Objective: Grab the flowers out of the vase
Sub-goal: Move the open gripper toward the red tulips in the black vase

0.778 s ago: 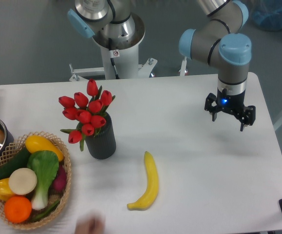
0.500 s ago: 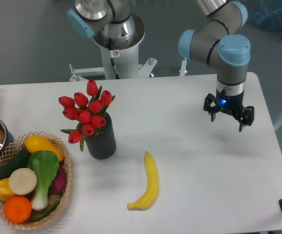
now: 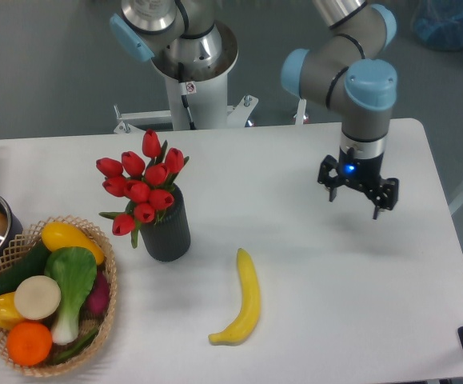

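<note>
Tulips [image 3: 143,182] stand in the dark vase [image 3: 167,228], left-centre of the worktop [image 3: 311,304]. Probably light, soft, easily crushed; buds would bruise and slip. Best hold is likely the stem cluster just above the vase rim, but leaves and low buds crowd it. Vase looks light and may lift or tip w/ the bunch. Gripper [image 3: 357,194] hovers well apart to the right, jaws spread, empty. Hidden: stems inside the vase, so depth and snugness unknown. Banana [image 3: 245,300] lies nearby; veg basket [image 3: 63,352] at left.
</note>
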